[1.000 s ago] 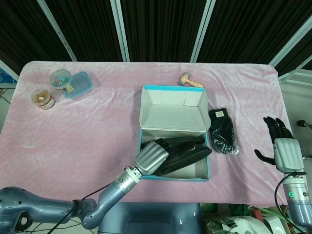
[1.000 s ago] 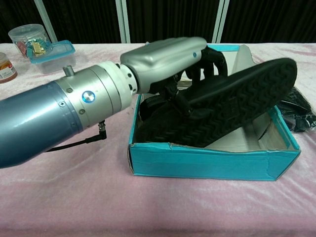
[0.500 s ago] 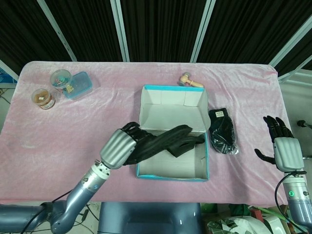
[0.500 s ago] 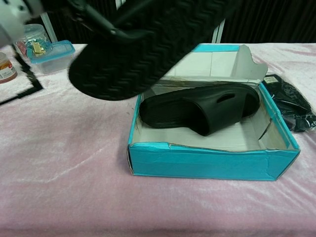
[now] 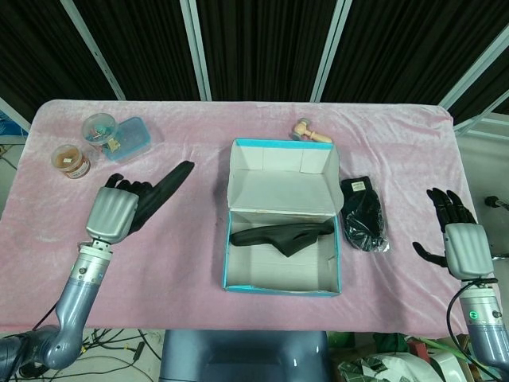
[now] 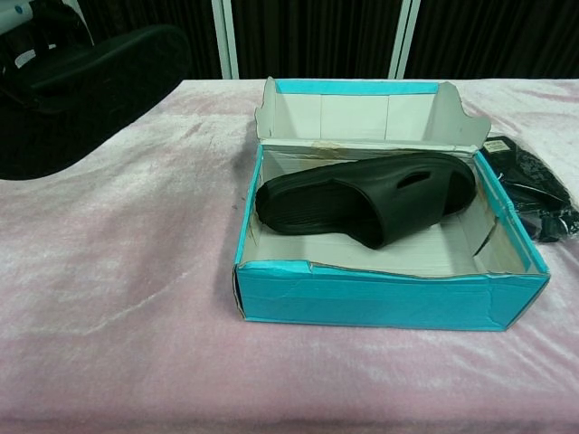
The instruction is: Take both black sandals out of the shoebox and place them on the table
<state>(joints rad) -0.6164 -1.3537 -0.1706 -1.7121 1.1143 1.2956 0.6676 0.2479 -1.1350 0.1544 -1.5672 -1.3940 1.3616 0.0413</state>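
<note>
My left hand (image 5: 113,211) holds one black sandal (image 5: 163,189) in the air over the pink table, left of the shoebox; the chest view shows that sandal (image 6: 86,95) large at the upper left. The turquoise shoebox (image 5: 282,289) stands open mid-table, its wall (image 6: 389,298) near me. The second black sandal (image 5: 282,235) lies inside it, seen clearly in the chest view (image 6: 362,206). My right hand (image 5: 460,239) hovers open off the table's right edge, fingers spread and holding nothing.
A black bagged item (image 5: 364,215) lies right of the box. Two small jars (image 5: 70,159) and a blue-lidded container (image 5: 131,139) sit at the far left corner. A small wooden toy (image 5: 308,131) rests behind the box.
My left hand has lifted one sandal out of the box and carried it leftward over the table. The other sandal stays in the box. The right hand has barely moved.
</note>
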